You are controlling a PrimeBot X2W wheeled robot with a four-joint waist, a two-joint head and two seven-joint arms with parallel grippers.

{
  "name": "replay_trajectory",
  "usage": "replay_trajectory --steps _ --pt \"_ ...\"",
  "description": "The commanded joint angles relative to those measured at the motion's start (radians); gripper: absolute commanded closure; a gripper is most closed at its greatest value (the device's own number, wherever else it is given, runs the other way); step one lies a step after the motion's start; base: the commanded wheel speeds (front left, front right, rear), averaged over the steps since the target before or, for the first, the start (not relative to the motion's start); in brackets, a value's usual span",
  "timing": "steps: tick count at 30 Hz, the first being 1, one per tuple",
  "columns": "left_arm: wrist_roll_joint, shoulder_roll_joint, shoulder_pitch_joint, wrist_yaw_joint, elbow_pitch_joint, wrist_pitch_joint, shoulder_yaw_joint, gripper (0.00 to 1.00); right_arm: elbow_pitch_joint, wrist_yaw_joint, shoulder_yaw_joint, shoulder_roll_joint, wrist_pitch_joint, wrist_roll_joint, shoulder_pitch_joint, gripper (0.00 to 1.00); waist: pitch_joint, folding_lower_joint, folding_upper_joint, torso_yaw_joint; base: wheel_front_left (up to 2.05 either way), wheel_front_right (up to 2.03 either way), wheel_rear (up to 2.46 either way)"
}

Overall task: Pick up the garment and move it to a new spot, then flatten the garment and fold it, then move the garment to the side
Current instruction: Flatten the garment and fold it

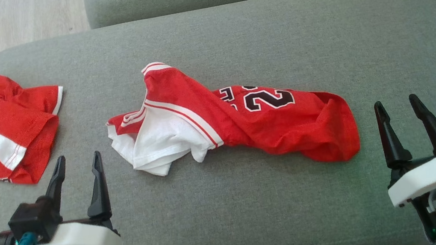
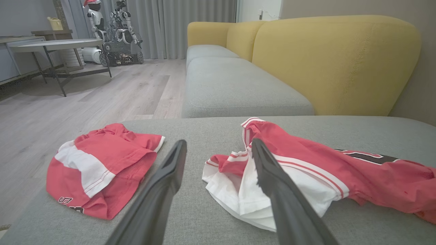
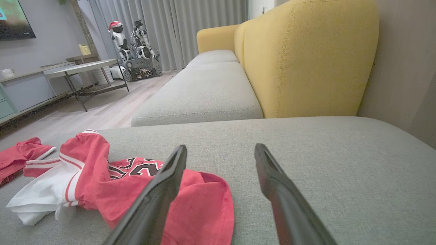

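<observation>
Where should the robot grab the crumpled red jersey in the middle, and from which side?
On the jersey, likely the plain red edge at its far right end, with the right gripper coming in low from the right: it stands up off the cushion, open towards that gripper.

The red jersey [image 1: 270, 125] lies crumpled in a long, loose heap across the middle of the grey cushion [image 1: 241, 222], running from upper left to lower right in the head view. Its left end is white fabric with red-and-white striped trim, bunched and folded over itself. Black, white-edged numerals face up near the middle, partly lost in creases. The right end is plain red and rumpled.
</observation>
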Motion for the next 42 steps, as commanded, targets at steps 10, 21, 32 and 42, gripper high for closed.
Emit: replay_trajectory --steps 10,21,32,42 --pt "0.006 0.03 -0.053 0.008 -0.03 0.005 0.034 0.0 -0.019 -0.001 0.027 -0.005 0.001 -0.001 -0.044 0.0 0.012 0.0 0.0 -0.001 0.0 0.0 0.0" --pt "0.012 0.019 -0.127 -0.018 -0.035 -0.012 0.027 0.0 0.188 -0.001 0.029 -0.047 0.062 -0.039 -0.244 0.0 0.103 0.0 0.0 0.034 0.0 0.0 0.0" --pt "0.017 -0.019 -0.203 -0.048 -0.011 -0.031 0.026 0.0 0.431 -0.001 0.074 -0.121 0.235 0.04 -0.384 0.0 0.184 0.0 0.0 0.081 0.0 0.0 0.0" --pt "0.034 -0.041 -0.225 -0.068 0.014 -0.036 0.043 0.0 0.421 -0.001 0.053 -0.138 0.252 0.098 -0.445 1.0 0.201 0.0 0.0 0.09 0.0 0.0 0.0"
